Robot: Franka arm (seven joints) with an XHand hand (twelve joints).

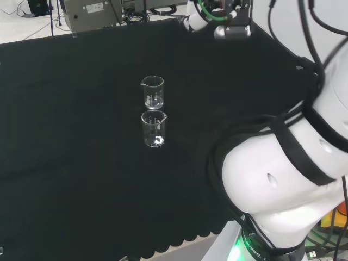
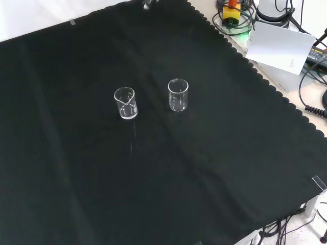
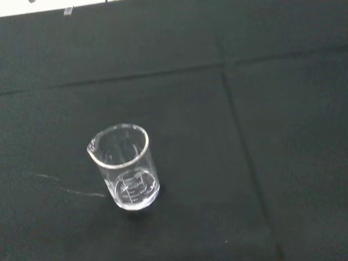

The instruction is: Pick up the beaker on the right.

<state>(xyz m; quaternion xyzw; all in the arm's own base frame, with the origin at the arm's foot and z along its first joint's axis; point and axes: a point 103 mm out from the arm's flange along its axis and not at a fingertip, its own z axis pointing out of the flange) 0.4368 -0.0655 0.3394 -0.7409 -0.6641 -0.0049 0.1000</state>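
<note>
cloth: black cloth [image 2: 76, 194] covers the bench; scalloped edge along the right side in the front view

beakers: two clear glass ones, both upright and look empty; near each other but not touching, roughly mid-cloth

right beaker [image 2: 178, 95]: that's the right-hand one in the front view; in the head view it's the nearer of the pair [image 1: 154, 129], spout pointing right

left beaker [image 2: 125, 102]: left in the front view; in the head view it's the farther one [image 1: 153, 92], just behind the other, spout pointing left

wrist view: one beaker [image 3: 126, 167] standing on the cloth with printed marks on its side; can't tell which of the two it is

arm: big white links [image 1: 293, 174] at the right of the head view, well apart from the glassware

hand: open or closed, honestly can't tell; nothing is touching either beaker
</note>
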